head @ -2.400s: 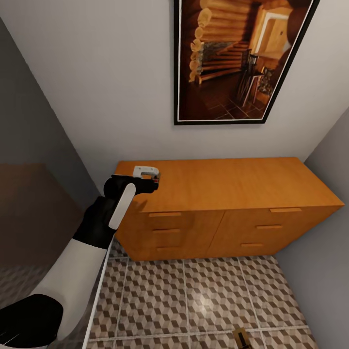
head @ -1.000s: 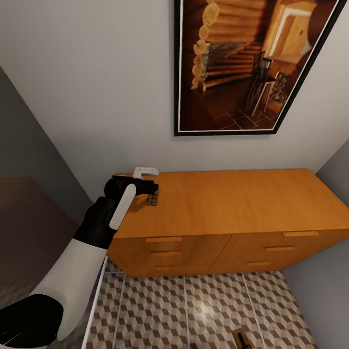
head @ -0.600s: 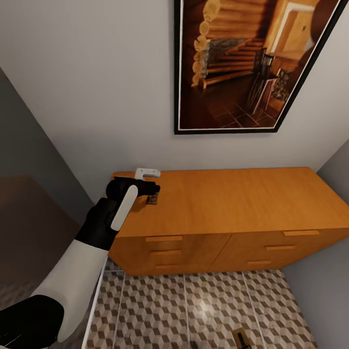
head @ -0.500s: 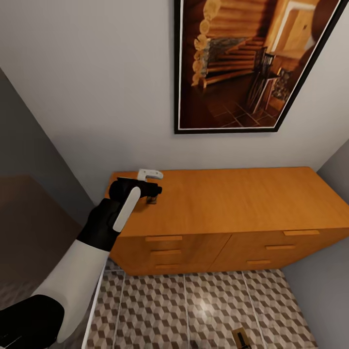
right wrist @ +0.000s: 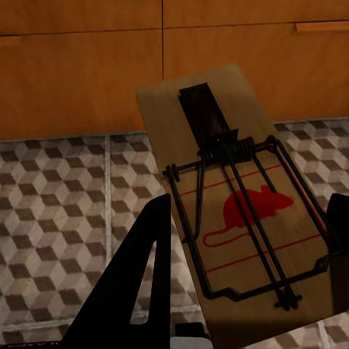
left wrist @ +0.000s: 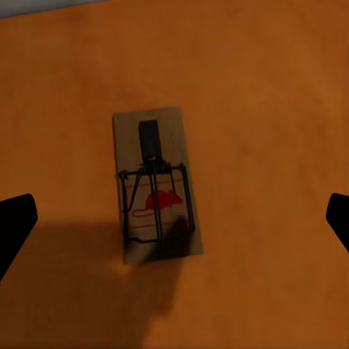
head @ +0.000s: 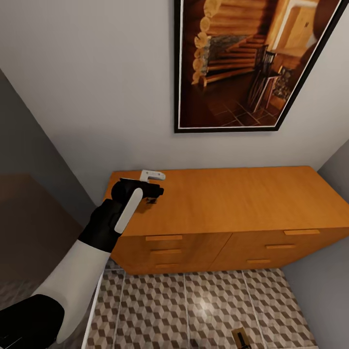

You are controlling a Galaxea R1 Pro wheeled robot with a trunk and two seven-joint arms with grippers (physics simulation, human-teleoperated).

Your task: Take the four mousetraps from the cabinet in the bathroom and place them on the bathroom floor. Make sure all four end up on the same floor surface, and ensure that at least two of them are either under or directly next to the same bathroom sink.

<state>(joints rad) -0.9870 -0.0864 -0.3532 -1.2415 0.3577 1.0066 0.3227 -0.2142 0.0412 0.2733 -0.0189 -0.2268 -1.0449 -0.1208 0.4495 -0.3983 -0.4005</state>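
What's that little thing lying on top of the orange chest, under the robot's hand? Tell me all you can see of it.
It is a mousetrap: a small flat rectangular board of pale brown wood, with a dark wire frame, a black plate near one end and a red mouse picture printed on it. It lies flat on the cabinet top, near its left end. The left hand hovers above it, fingers wide apart, not touching it.
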